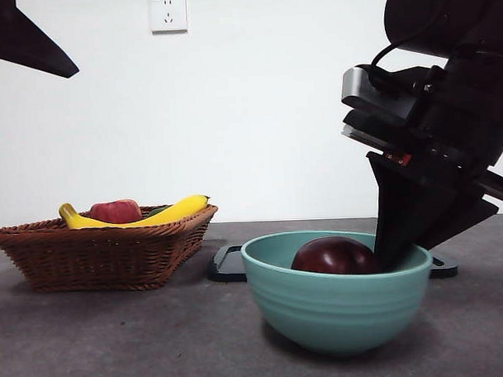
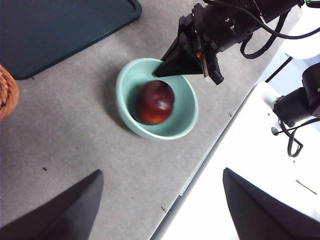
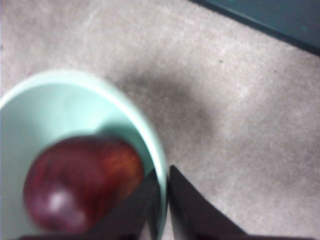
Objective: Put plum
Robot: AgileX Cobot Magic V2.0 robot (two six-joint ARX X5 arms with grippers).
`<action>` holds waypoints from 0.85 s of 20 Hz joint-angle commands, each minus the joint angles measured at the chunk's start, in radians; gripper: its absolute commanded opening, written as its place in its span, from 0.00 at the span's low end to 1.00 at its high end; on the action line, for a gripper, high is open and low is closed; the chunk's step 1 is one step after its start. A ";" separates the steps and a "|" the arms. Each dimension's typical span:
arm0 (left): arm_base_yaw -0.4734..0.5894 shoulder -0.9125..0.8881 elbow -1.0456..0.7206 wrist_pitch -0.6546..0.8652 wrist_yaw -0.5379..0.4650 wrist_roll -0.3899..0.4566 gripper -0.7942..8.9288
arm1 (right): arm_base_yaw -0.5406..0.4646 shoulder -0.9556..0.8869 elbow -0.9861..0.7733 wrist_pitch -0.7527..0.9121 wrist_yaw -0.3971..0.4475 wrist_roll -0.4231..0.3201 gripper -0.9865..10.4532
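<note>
The dark maroon plum [image 1: 334, 256] lies inside the teal bowl [image 1: 338, 314] at the front of the table. It also shows in the left wrist view [image 2: 154, 102] and the right wrist view [image 3: 80, 182]. My right gripper [image 1: 396, 256] reaches down to the bowl's right side. In the right wrist view its jaws [image 3: 161, 200] stand close together astride the bowl's rim [image 3: 159, 165], one inside and one outside, beside the plum and not on it. My left gripper [image 2: 161, 171] is open and empty, high above the table, looking down on the bowl [image 2: 127, 82] and the right gripper [image 2: 162, 72].
A wicker basket [image 1: 105, 251] at the left holds yellow bananas [image 1: 165, 212] and a red apple-like fruit [image 1: 116, 211]. A dark flat tray [image 1: 229, 264] lies behind the bowl. The table's edge [image 2: 200, 165] runs close to the bowl.
</note>
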 commanded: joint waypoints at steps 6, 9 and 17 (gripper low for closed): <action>-0.005 0.006 0.008 0.010 0.005 0.002 0.47 | 0.009 0.003 0.058 0.008 -0.005 0.054 0.09; -0.005 0.006 0.008 0.011 0.005 0.002 0.47 | -0.003 0.004 0.129 -0.032 0.026 0.053 0.09; -0.005 0.006 0.008 0.011 0.005 0.002 0.47 | -0.136 0.140 0.410 -0.107 0.049 -0.002 0.09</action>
